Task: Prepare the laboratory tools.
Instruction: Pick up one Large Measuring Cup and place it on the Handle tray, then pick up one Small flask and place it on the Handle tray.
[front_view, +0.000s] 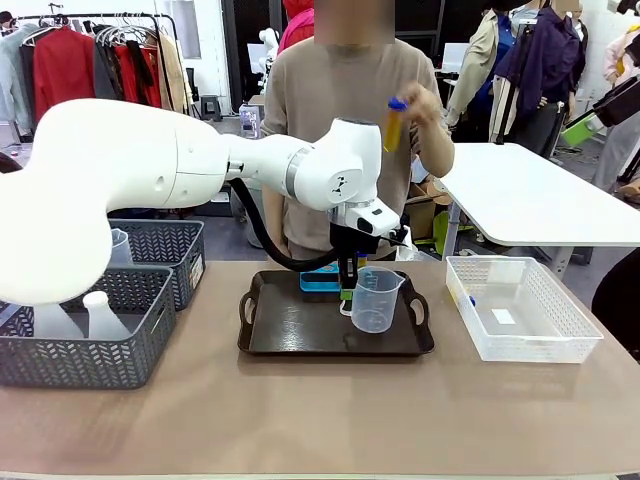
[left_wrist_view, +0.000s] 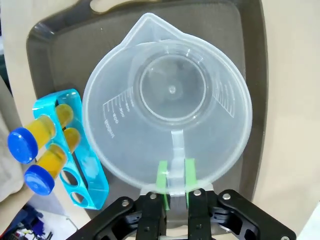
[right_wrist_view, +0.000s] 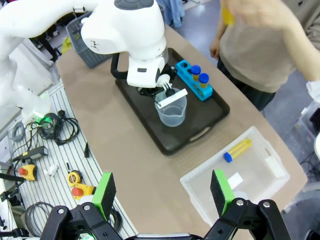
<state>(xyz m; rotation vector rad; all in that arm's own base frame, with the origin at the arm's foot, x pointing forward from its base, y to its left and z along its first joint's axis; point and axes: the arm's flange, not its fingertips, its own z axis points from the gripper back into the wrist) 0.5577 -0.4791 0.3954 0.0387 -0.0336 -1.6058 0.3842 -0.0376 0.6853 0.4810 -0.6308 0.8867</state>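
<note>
A clear measuring beaker (front_view: 376, 300) stands upright on the black tray (front_view: 300, 330). My left gripper (front_view: 347, 292) is shut on its handle; from above, the green pads (left_wrist_view: 162, 176) pinch the handle strip of the beaker (left_wrist_view: 167, 100). Beside it on the tray lies the blue rack (left_wrist_view: 82, 165) with two blue-capped yellow tubes (left_wrist_view: 31, 137) in it. The person at the far side holds up another tube (front_view: 395, 122) in one hand. My right gripper (right_wrist_view: 162, 192) hangs open high over the table's right end, above the white basket. A translucent conical flask (front_view: 100, 315) sits in the near grey basket.
The white mesh basket (front_view: 520, 345) at the right holds one tube (right_wrist_view: 237, 150). Two grey woven-pattern baskets (front_view: 90, 370) stand at the left; the rear one (front_view: 175, 245) holds another clear beaker. Bare tabletop lies in front of the tray.
</note>
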